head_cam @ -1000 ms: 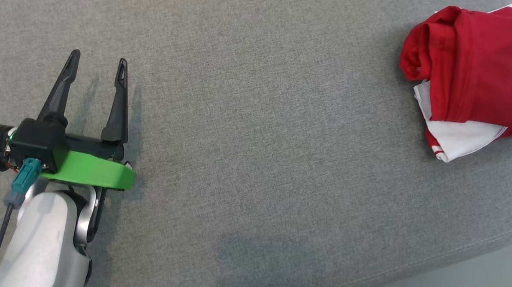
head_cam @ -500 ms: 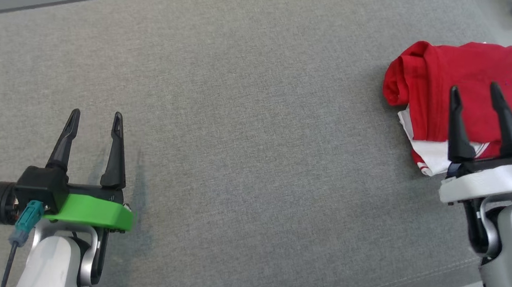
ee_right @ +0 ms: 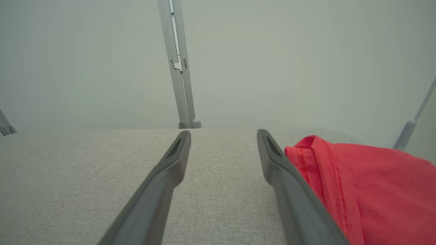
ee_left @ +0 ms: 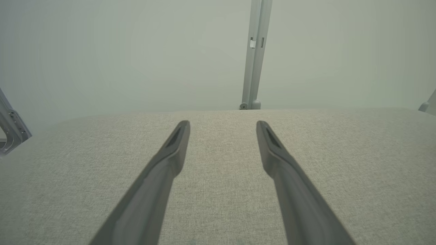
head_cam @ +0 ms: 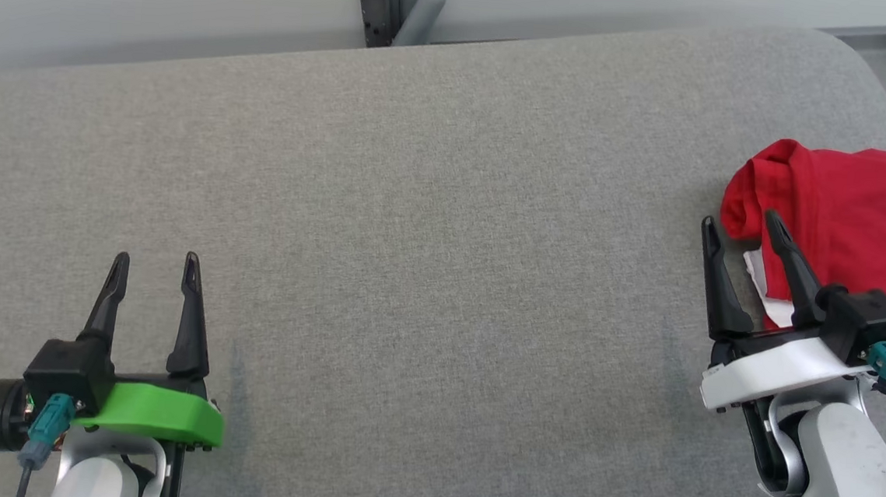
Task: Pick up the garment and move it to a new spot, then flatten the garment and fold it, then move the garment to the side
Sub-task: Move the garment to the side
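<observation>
since a moment ago our right gripper (head_cam: pixel 740 218) has slid off the garment (head_cam: pixel 859 207) to its left edge, at the right end of the cushion (head_cam: pixel 446 202). it and our left gripper (head_cam: pixel 157 256) gape empty; we should draw back.

No readable text, labels, brands, numbers or signs on any surface.

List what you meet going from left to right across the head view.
In order: left tool → grey metal post → red garment. The right tool overlaps the garment's left edge, so it has no clear place.
</observation>
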You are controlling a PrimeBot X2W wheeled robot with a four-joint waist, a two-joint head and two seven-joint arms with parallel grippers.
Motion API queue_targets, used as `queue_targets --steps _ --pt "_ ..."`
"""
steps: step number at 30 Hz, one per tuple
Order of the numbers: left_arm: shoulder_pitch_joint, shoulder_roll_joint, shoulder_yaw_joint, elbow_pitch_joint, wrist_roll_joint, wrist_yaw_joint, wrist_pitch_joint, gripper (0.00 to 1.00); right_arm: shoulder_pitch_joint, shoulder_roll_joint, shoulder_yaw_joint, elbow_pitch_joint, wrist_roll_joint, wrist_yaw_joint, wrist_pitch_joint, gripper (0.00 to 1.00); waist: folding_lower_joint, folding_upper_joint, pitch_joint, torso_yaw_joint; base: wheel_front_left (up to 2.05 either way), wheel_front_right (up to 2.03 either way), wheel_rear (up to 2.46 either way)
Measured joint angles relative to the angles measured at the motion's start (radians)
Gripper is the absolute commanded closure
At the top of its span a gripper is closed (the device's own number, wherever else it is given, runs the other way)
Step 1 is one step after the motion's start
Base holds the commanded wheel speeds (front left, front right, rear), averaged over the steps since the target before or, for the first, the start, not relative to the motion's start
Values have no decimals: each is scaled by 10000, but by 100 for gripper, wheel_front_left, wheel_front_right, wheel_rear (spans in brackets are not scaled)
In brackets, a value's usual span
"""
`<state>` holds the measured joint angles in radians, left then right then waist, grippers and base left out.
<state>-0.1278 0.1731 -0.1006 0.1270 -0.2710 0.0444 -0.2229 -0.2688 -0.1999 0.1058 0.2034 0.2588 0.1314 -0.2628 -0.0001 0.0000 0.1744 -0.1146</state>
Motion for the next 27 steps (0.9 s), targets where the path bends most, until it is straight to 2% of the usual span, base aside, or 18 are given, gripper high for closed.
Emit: queue_targets --steps 13,27 --pt "805 4 -167 232 -188 40 79 0 1229 0 25 142 -61 0 249 0 0 0 -1460 415 0 0 0" --pt "1199 155 -215 201 -336 88 301 0 1867 -27 -242 -330 -84 0 667 0 0 0 -2010 359 0 0 0"
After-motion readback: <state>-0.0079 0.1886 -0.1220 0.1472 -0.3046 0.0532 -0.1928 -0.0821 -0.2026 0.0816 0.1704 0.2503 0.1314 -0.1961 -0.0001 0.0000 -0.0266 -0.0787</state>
